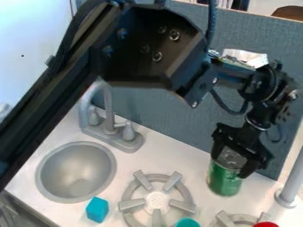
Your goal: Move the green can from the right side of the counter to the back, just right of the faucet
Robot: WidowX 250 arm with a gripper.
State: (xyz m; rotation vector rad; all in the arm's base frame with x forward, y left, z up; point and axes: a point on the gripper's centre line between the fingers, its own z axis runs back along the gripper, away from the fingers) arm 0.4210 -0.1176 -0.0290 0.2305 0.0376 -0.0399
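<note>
Starting at the left, I have one round grey sink [75, 166] set in one pale counter [189, 165]. Just behind it stands one grey faucet [112, 138] with two handles, one on each side of its spout. Near the sink's lower right is one blue block [97, 209]. Next comes one partly visible burner [157, 200], five of its prongs showing, with one teal round thing [188, 223] at its lower right edge.

Right of that burner, near the backsplash [172, 119], is my one green can [223, 181]. My single gripper [230, 163] reaches it from above, jaws pinching the can's upper part, one on either side. The can is close to upright: its silvery top points up toward my wrist and its long axis runs nearly vertical, base down at the counter. I can't tell whether the base touches.

Farther right I count one partly visible burner [241, 218], one red round thing [266, 225] and one grey post [292, 179].
</note>
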